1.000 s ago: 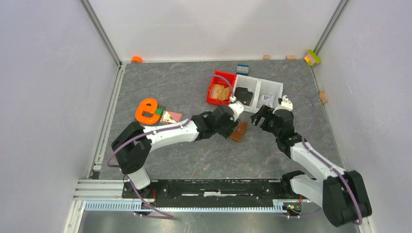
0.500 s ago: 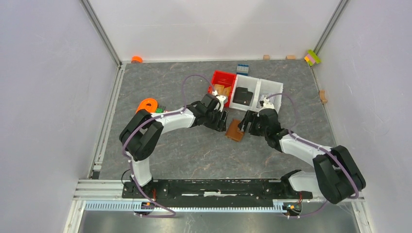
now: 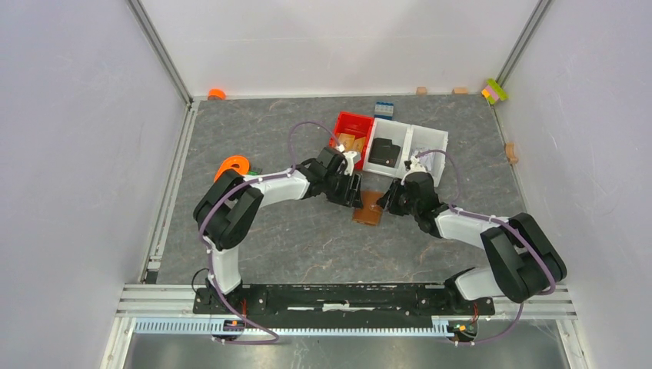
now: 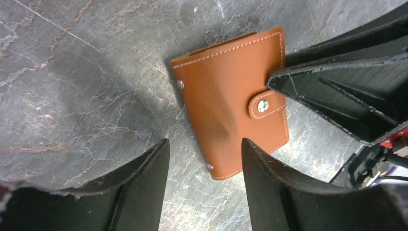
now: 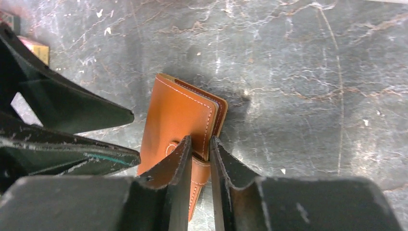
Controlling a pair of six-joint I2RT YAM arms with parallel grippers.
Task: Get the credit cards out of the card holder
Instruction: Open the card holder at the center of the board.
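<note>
The brown card holder (image 3: 368, 210) lies closed on the grey table, its strap tab snapped over the front (image 4: 262, 105). My right gripper (image 5: 199, 139) comes in from the right and is shut on the holder's (image 5: 175, 115) strap edge. My left gripper (image 4: 205, 140) hovers open over the holder's (image 4: 226, 86) near corner without touching it, just left of it in the top view (image 3: 350, 196). The credit cards are hidden inside the closed holder; only dark inner layers show at its edge (image 5: 220, 113).
A red bin (image 3: 344, 123) and white bins (image 3: 430, 146), one with a black item (image 3: 382, 151), stand just behind the grippers. An orange object (image 3: 232, 165) lies to the left. A blue block (image 3: 384, 110) sits at the back. Walls enclose the table.
My right gripper moved left to the card holder and closed on its strap edge. My left gripper moved down and stayed open. The holder shifted a little left.
</note>
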